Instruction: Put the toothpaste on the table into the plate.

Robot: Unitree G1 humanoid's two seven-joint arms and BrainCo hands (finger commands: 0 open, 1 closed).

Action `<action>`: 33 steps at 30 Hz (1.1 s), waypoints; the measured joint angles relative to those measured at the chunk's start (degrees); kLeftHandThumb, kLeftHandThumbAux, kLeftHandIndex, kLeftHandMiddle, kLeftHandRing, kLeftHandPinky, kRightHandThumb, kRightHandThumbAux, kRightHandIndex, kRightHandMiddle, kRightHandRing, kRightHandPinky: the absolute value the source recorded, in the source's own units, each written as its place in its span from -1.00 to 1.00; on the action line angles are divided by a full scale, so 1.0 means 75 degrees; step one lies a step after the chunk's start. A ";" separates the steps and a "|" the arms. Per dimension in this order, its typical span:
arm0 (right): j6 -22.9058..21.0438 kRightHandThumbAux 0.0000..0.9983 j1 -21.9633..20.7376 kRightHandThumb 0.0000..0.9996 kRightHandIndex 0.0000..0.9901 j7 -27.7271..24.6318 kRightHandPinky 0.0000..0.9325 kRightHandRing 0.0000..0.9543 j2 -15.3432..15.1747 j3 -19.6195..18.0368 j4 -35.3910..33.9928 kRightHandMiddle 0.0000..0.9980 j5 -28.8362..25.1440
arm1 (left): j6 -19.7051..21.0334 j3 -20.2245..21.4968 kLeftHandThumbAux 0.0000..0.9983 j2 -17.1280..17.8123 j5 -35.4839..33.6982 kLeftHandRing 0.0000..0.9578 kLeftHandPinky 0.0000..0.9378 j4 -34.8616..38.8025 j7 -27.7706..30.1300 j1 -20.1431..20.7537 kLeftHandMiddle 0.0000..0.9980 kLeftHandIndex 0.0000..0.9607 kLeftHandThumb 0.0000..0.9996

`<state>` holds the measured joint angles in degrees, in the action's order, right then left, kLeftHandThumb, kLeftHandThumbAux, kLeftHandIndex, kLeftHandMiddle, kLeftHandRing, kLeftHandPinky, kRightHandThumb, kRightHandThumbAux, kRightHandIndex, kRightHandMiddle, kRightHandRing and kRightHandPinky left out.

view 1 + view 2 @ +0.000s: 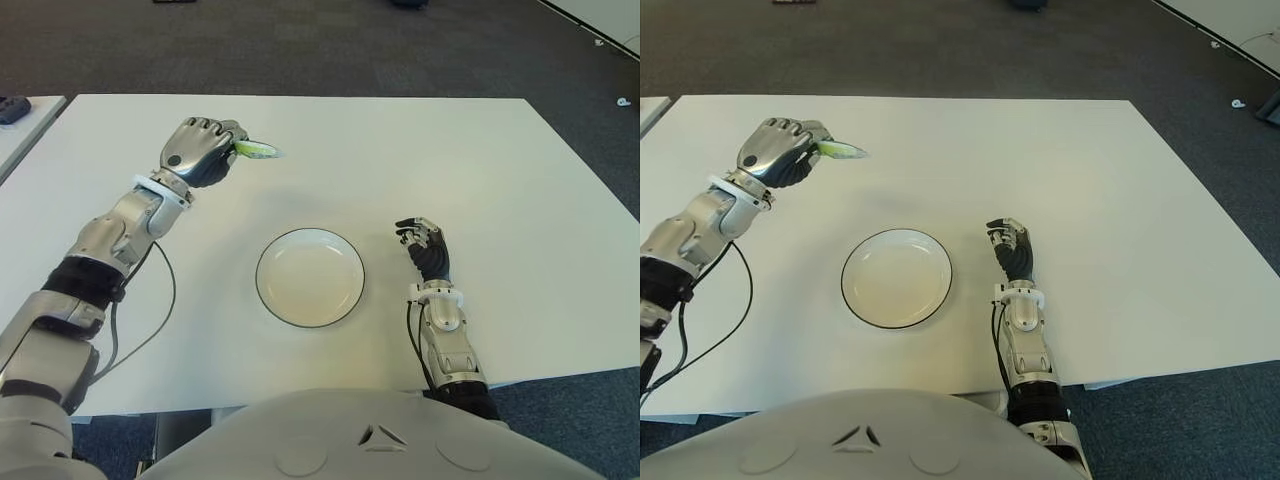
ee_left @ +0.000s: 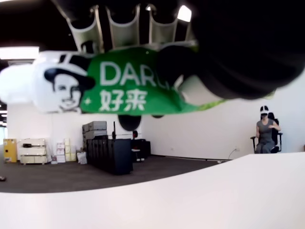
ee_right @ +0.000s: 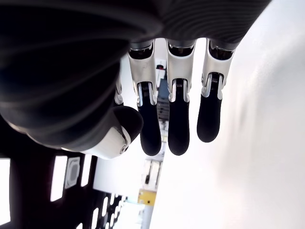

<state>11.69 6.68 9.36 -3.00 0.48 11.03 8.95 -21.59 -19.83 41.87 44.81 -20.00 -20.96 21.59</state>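
Green-and-white toothpaste is sitting in the left hand, whose fingers are curling tight around the tube; its flat end is sticking out toward the robot's right. That hand is hovering over the far left part of the white counter, beyond the plate and to its left, with the tube well apart from the plate. In the left wrist view the tube's white cap end is showing to one side and a dark fingertip is pressing on its printed face. White with a dark rim, the plate is standing on the counter's near middle. Just right of it, the right hand is showing, its fingers hanging relaxed, slightly apart, and gripping nothing.
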 measured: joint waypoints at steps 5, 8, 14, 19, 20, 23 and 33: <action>0.0000 0.47 -0.0012 0.42 -0.16 0.0000 -0.14 -0.19 0.0001 0.0008 0.0009 -0.21 0.0003 | -0.0018 0.0072 0.34 -0.0291 -0.0126 0.70 0.68 0.1174 0.0431 -0.0494 0.13 -0.13 0.69; 0.0000 0.47 -0.0035 0.42 -0.16 -0.0001 -0.14 -0.19 0.0006 0.0024 0.0009 -0.21 0.0003 | -0.0153 -0.0001 0.34 -0.0488 -0.0124 0.70 0.69 0.1575 0.0684 -0.0708 0.14 -0.13 0.69; 0.0000 0.47 -0.0036 0.42 -0.16 -0.0011 -0.12 -0.18 -0.0014 0.0025 0.0014 -0.20 0.0001 | -0.0682 -0.0217 0.33 -0.0652 0.0050 0.72 0.74 0.1811 0.0850 -0.0825 0.13 -0.13 0.69; 0.0000 0.47 -0.0035 0.42 -0.16 -0.0036 -0.12 -0.18 -0.0019 0.0027 0.0014 -0.19 -0.0001 | -0.1284 -0.0487 0.33 -0.0808 0.0346 0.73 0.77 0.1776 0.0738 -0.0914 0.12 -0.13 0.69; 0.0001 0.47 -0.0035 0.42 -0.16 -0.0036 -0.13 -0.18 -0.0019 0.0028 0.0014 -0.19 0.0000 | -0.1425 -0.0548 0.33 -0.0841 0.0431 0.74 0.77 0.1757 0.0686 -0.0919 0.12 -0.13 0.69; 0.0001 0.47 -0.0036 0.42 -0.16 -0.0036 -0.12 -0.18 -0.0017 0.0034 0.0014 -0.19 0.0003 | -0.1782 -0.0739 0.34 -0.0949 0.0700 0.75 0.79 0.1721 0.0492 -0.0922 0.12 -0.13 0.69; 0.0002 0.47 -0.0031 0.42 -0.16 -0.0035 -0.10 -0.15 -0.0020 0.0043 0.0008 -0.17 0.0006 | -0.2269 -0.1108 0.33 -0.1154 0.1281 0.80 0.84 0.1458 0.0301 -0.0896 0.17 -0.12 0.69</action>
<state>11.70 6.44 9.10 -3.15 0.81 11.09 8.99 -38.61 -28.14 33.22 54.41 -9.06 -18.70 14.87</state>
